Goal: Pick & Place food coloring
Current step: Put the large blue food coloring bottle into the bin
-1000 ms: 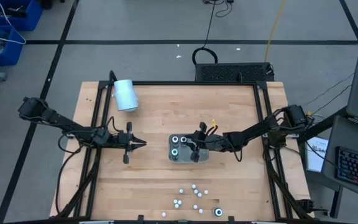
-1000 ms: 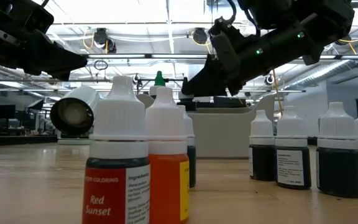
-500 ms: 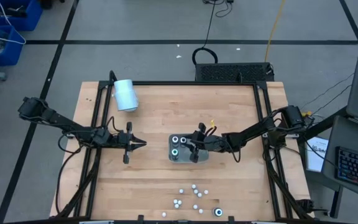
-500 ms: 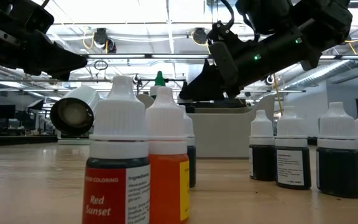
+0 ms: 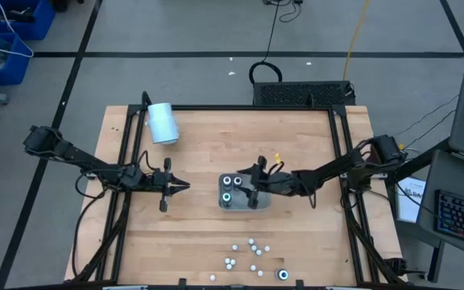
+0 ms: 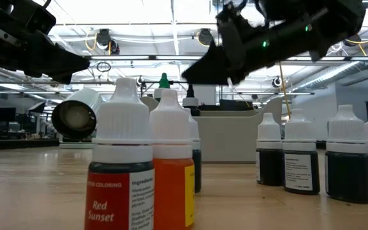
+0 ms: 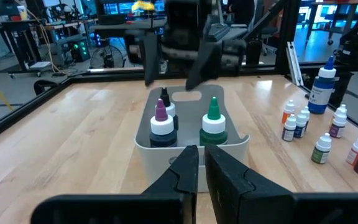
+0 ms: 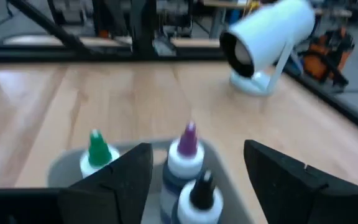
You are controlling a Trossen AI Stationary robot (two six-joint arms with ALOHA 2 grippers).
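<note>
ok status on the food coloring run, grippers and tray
Right gripper open above grey tray. Three bottles standing inside. Left gripper shut, waiting beside tray. Loose bottles still at table's front edge.

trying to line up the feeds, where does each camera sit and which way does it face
High view: above the table, looking straight down; both arms, grey tray.
Low view: table height, facing the room past food coloring bottles; arms overhead.
Left wrist view: on the left arm, facing the tray; left gripper shut below.
Right wrist view: on the right arm, over the tray; right gripper open.
Both wrist views share the green-tipped bottle.
</note>
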